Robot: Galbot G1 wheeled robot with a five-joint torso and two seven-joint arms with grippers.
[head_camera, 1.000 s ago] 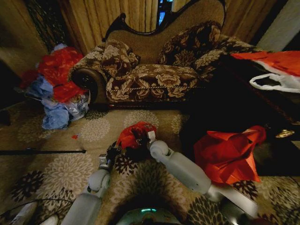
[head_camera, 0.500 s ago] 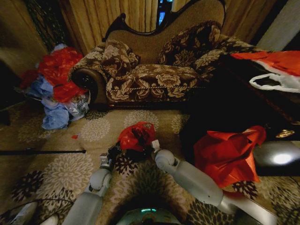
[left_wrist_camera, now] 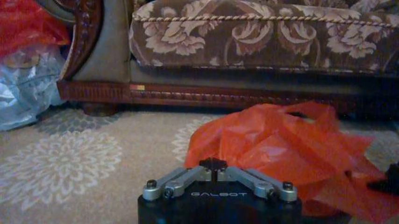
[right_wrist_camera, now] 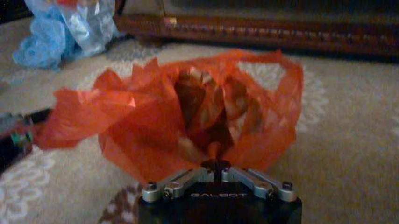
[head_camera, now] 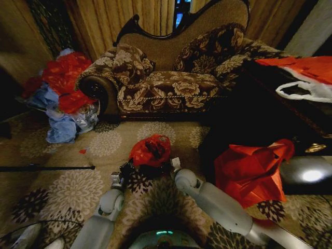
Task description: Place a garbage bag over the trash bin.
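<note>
Gripping garbage bag (head_camera: 151,151) over trash bin (head_camera: 150,170) on carpet before sofa: your left tool (head_camera: 123,171) and right tool (head_camera: 172,165) both pinched on thin film. Slippery, tears easily; hold rim folds.

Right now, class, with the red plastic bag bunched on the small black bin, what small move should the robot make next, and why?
Probably draw the near edge of the thin, glossy deep-red plastic garbage bag down past the rim of the small round black trash bin. The bag sits bunched on top, mouth gaping, with the right gripper shut on its edge and the left gripper shut beside it.
</note>
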